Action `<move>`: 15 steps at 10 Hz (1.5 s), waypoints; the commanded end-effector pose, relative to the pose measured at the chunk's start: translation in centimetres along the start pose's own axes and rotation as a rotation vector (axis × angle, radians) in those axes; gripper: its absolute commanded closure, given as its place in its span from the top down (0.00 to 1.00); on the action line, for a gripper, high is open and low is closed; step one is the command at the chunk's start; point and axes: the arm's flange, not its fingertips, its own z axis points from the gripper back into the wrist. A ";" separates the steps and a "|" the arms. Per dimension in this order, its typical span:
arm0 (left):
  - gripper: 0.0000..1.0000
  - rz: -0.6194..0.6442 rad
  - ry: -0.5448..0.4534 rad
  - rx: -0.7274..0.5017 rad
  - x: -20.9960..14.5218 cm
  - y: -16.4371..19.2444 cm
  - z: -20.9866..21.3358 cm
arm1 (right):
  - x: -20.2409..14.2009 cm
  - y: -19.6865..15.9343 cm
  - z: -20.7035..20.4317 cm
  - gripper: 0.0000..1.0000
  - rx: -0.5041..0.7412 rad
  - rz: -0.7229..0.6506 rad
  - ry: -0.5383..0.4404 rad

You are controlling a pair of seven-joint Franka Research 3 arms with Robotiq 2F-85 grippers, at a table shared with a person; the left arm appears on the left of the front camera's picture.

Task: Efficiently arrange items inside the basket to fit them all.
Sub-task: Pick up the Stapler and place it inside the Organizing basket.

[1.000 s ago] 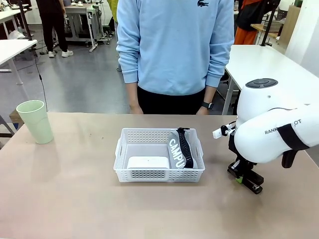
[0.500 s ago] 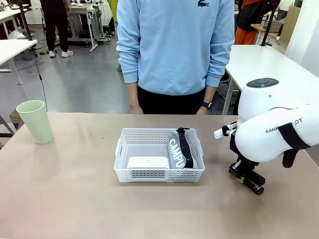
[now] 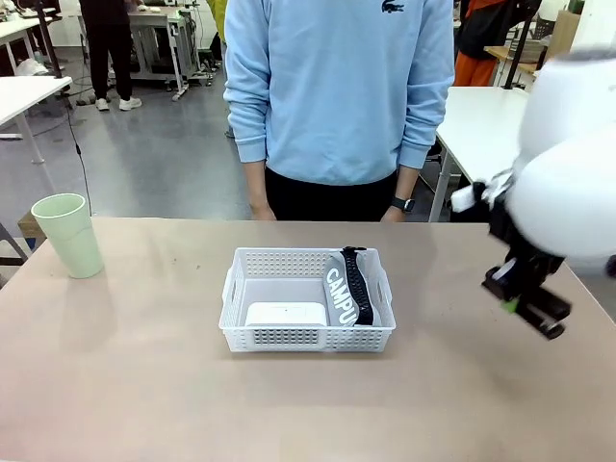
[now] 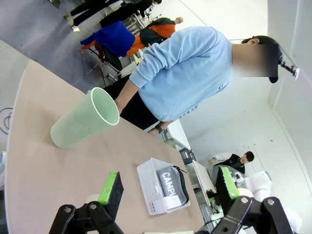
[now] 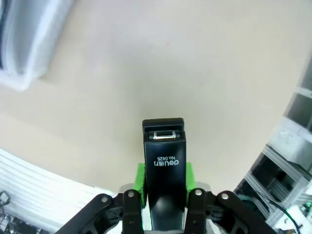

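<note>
My right gripper (image 3: 520,298) is shut on the black stapler (image 3: 541,316) and holds it in the air to the right of the white basket (image 3: 306,337). In the right wrist view the stapler (image 5: 164,161) sticks out between the green pads above bare table, with my gripper (image 5: 164,181) clamped on its sides. The grey CAMPUS pouch (image 3: 346,287) leans in the basket's right half, and the small white box (image 3: 286,314) lies at its front. The pale green cup (image 3: 69,234) stands far left on the table. My left gripper (image 4: 168,190) is open and holds nothing, well short of the cup (image 4: 85,119).
A person in a light blue sweatshirt (image 3: 337,87) stands at the far edge, hands down behind the table. A corner of the basket (image 5: 22,46) shows top left in the right wrist view. Bare tabletop (image 3: 154,385) lies between basket and cup.
The right arm has risen and swung to the right, lifting the stapler off the table. Basket, pouch, box and cup have not moved.
</note>
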 end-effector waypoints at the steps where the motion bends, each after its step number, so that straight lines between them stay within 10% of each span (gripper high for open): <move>1: 1.00 -0.021 -0.002 -0.012 -0.2 -0.1 0.1 | -0.9 0.8 5.5 0.00 -0.037 -0.019 -0.038; 3: 1.00 -0.021 -0.002 -0.012 -0.2 -0.1 0.1 | -0.2 -0.6 5.0 0.00 0.034 -0.194 -0.008; 7: 1.00 -0.021 -0.002 -0.012 -0.2 -0.1 0.1 | -2.2 0.2 6.8 0.00 -0.030 -0.023 -0.053; 8: 1.00 -0.021 -0.002 -0.012 -0.2 -0.1 0.1 | -1.9 0.3 6.8 0.37 -0.021 -0.054 -0.037; 9: 1.00 -0.021 -0.002 -0.012 -0.2 -0.1 0.1 | -2.4 -0.1 6.1 0.37 -0.027 -0.119 -0.028; 15: 1.00 -0.021 -0.002 -0.012 -0.2 -0.1 0.1 | 16.4 5.2 12.2 0.37 -0.164 0.492 -0.344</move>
